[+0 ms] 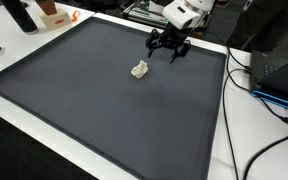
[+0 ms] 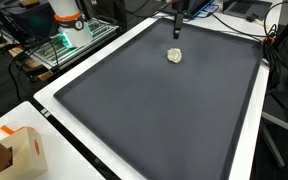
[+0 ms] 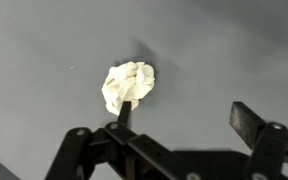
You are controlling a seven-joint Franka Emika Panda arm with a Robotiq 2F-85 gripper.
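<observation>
A crumpled whitish paper ball (image 1: pixel 139 70) lies on the dark grey mat (image 1: pixel 84 100); it also shows as the ball (image 2: pixel 174 56) and the ball (image 3: pixel 128 86). My gripper (image 1: pixel 170 50) hangs just above the mat, a little to one side of the ball, with its jaws spread wide and nothing between them. In the wrist view the gripper (image 3: pixel 186 115) comes in from the bottom, and one fingertip (image 3: pixel 125 113) overlaps the ball's lower edge. From the opposite exterior view the gripper (image 2: pixel 176 30) stands behind the ball.
The mat lies on a white table (image 2: pixel 74 75). Black cables (image 1: pixel 246 75) and a dark device (image 1: pixel 279 75) sit beside the mat. A cardboard box (image 2: pixel 19 150) stands at a table corner. Equipment with green lights (image 2: pixel 59 40) stands past the table edge.
</observation>
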